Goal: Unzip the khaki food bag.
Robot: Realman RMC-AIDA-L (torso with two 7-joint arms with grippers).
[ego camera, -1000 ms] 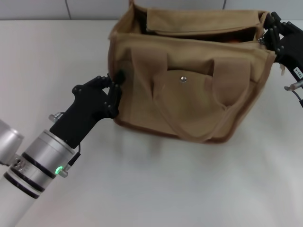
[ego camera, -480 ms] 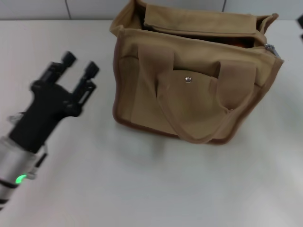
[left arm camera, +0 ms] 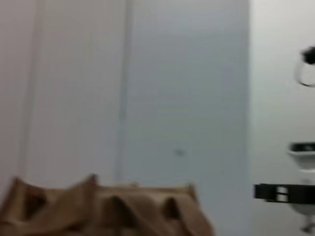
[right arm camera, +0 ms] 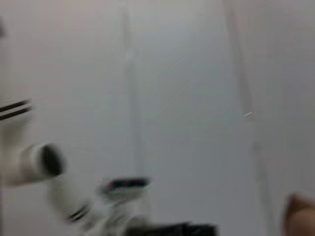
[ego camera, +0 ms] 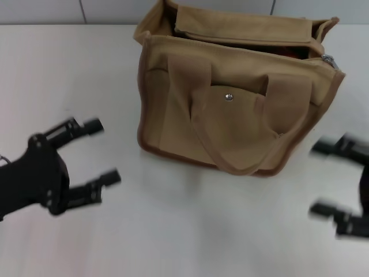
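The khaki food bag stands upright at the middle back of the white table, its top gaping open, with the silver zipper pull at its right end. Two strap handles hang over the front pocket with its metal snap. My left gripper is open and empty at the lower left, well clear of the bag. My right gripper is open and empty at the lower right, apart from the bag. The bag's top also shows in the left wrist view.
The white table spreads wide in front of the bag. A tiled wall edge runs along the back. The right wrist view shows wall panels and part of the robot's body.
Both grippers have let go of the bag's ends and drawn back toward the table's front. The left one swung up and left, the right one moved toward the table's front. The bag stays open.
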